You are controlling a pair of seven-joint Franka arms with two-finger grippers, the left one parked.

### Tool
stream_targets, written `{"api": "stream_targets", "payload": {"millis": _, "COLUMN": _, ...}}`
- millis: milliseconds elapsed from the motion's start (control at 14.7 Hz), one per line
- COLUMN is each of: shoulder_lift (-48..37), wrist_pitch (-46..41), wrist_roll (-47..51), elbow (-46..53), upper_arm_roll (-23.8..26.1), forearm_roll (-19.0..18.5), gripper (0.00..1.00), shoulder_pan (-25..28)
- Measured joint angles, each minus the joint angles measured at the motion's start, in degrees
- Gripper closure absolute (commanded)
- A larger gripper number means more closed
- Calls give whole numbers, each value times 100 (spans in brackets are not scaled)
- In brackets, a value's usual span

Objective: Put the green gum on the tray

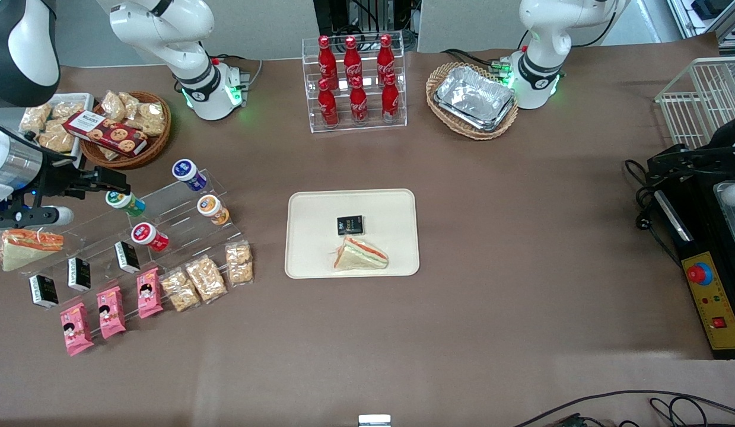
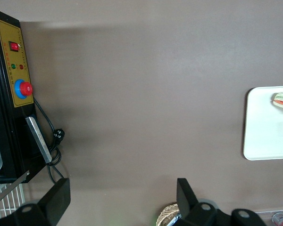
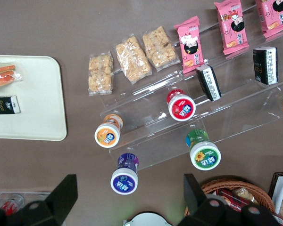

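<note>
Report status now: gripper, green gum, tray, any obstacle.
Gripper open, hovering by the gum rack. Green gum on the rack, not gripped. Tray holds a sandwich and black packet; free space remains.

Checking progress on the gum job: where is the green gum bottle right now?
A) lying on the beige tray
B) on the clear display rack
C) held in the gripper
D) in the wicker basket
B: the green gum sits on the clear rack, away from the tray; the open gripper hovers beside it.

Green gum point(image 1: 125, 203) on stand point(image 1: 165, 222) — tool point(image 1: 109, 179) just above — tray point(image 1: 352, 198) well apart.
</note>
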Motion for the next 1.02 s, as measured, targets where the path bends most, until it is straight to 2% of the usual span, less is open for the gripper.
{"api": "stream_targets", "payload": {"millis": 544, "shoulder_lift": 57, "wrist_pitch": -24, "wrist_roll": -57, "elbow": -11, "upper_arm_roll": 1, "forearm_roll": -43, "gripper": 0, "shoulder_pan": 0}}
{"api": "stream_targets", "payload": {"millis": 1019, "shoulder_lift": -26, "wrist_pitch": 15, "wrist_roll": -1020, "elbow": -239, "upper_arm_roll": -315, "forearm_roll": -229, "gripper": 0, "shoulder_pan": -118}}
